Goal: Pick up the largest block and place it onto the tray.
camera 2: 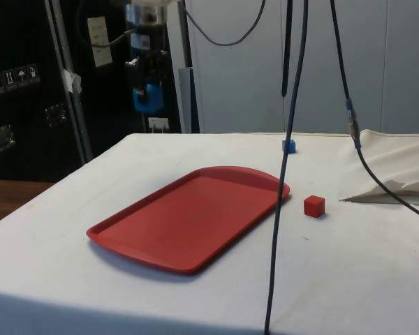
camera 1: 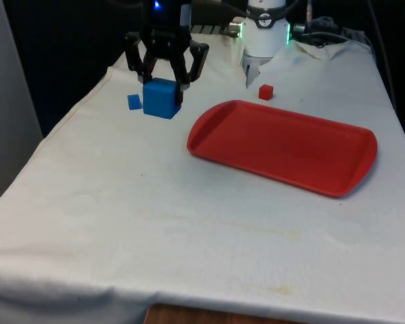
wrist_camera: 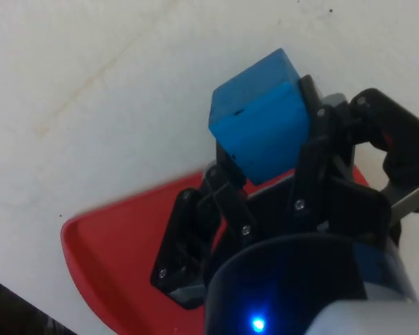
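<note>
The large blue block (camera 1: 161, 98) is pinched between the fingers (wrist_camera: 223, 183) of the gripper (camera 1: 163, 79) and held above the desk (camera 1: 189, 223), to the front view's left of the red tray (camera 1: 283, 145). A small blue block (camera 1: 133, 101) and a small red block (camera 1: 265, 92) are seen nearby.

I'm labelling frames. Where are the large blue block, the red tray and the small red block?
large blue block (camera 1: 160, 98): front view, front face.
red tray (camera 1: 354, 131): front view, far rim.
small red block (camera 2: 314, 206): side view, front face.
</note>
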